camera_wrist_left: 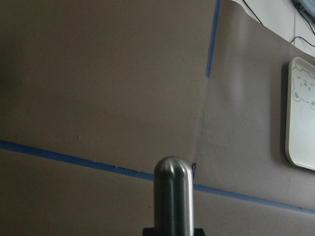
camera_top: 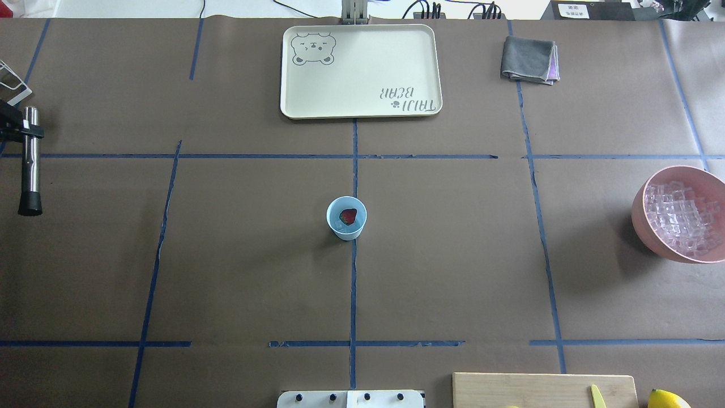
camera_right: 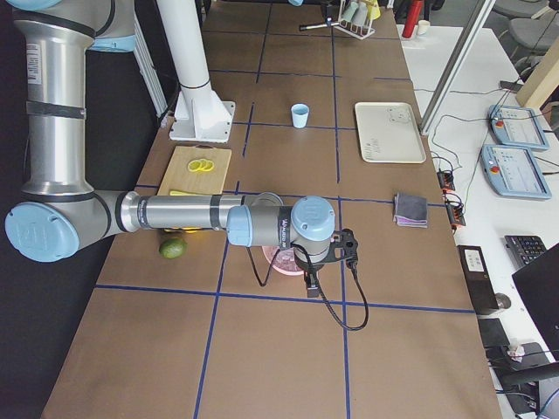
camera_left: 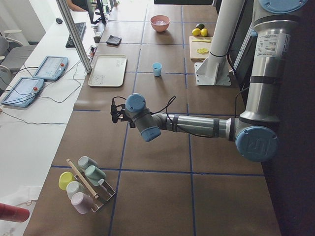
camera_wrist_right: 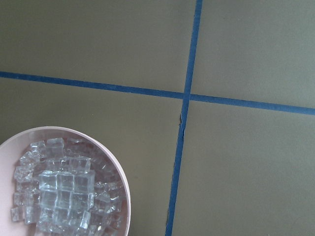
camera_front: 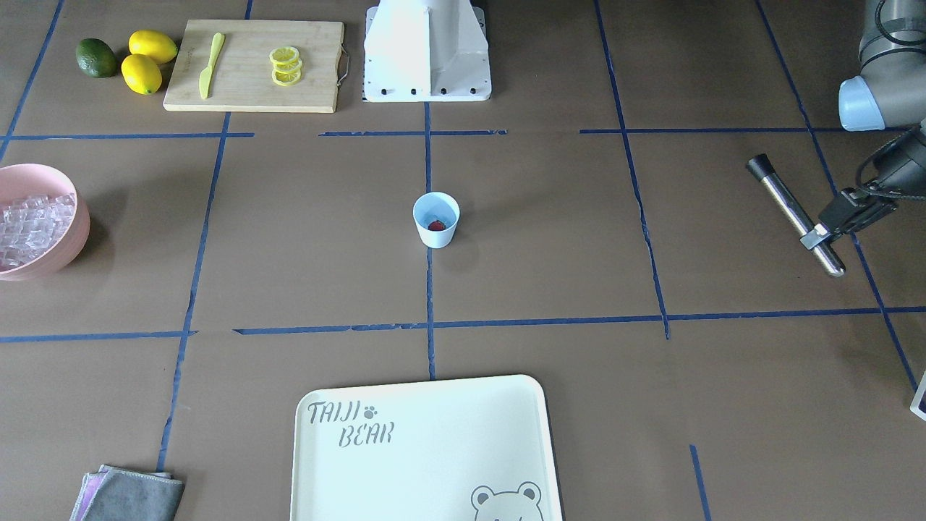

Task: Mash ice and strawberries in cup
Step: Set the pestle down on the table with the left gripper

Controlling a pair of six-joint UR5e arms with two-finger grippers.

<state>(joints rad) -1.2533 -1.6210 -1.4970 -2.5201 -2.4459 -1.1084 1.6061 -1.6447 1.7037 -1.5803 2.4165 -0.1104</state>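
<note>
A steel muddler [camera_top: 31, 164] is pinched by the left gripper [camera_top: 29, 131], at nine o'clock from the cup [camera_top: 348, 236] overhead; the right gripper [camera_right: 313, 284] is spread fully open.

Light-blue cup [camera_top: 345, 233] upright at surface [camera_top: 226, 255] centre.
Red strawberry [camera_top: 348, 216] inside; clear ice [camera_top: 679, 218] heaped in bowl [camera_top: 644, 231], cup's 3 o'clock.

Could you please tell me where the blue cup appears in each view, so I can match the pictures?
Front-facing: cup at centre, above the tray.
Overhead: cup at centre, below the tray.
Exterior left: cup upper middle, right of the tray.
Exterior right: cup upper middle, left of the tray.
Left wrist: not in it.
Right wrist: not in it.
Shared landmark: the tray, in all four exterior views.
</note>
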